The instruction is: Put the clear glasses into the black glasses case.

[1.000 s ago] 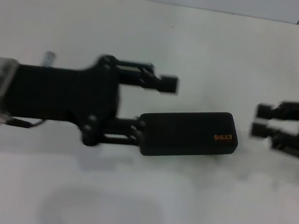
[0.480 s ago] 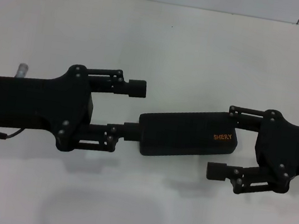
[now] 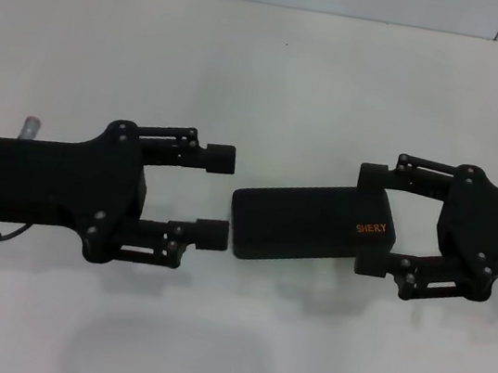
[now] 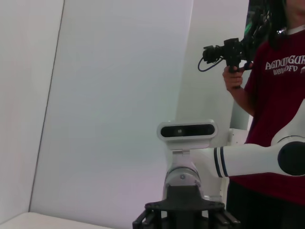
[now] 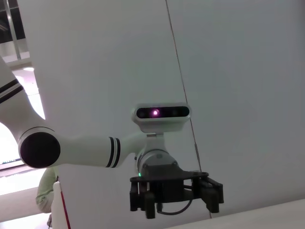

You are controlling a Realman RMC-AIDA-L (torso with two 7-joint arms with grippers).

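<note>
A: In the head view, where is the black glasses case (image 3: pixel 305 221)?

B: It lies shut on the white surface (image 3: pixel 276 69), between the two hands, lid up, with orange lettering near its right end. The right hand (image 3: pixel 371 219) is over that end, one finger at the far edge and the other at the near edge. Whether the pads press on it or are clear of it cannot be told for sure.

A: And the left hand (image 3: pixel 220 194)?

B: It hovers well above the table, left of the case, fingers spread wide, holding nothing. The nearer fingertip looks very close to the case's corner but is well above it.

A: The clear glasses?

B: None can be seen in any view. A faint oval mark shows on the surface nearer the robot, but it cannot be told what it is.

A: The left wrist view?

B: It looks across at the right arm's wrist camera (image 4: pixel 187 131), with a person in a dark red shirt (image 4: pixel 274 100) holding a camera rig behind. No case there.

A: The right wrist view?

B: The left arm's wrist camera (image 5: pixel 162 113) against a pale wall.

A: How should the case handle?

B: Likely stiff, light and smooth-shelled, so a bit slippery. Gripping across the narrow ends seems soundest; the lid probably needs prising at the seam while the other hand steadies it.
</note>
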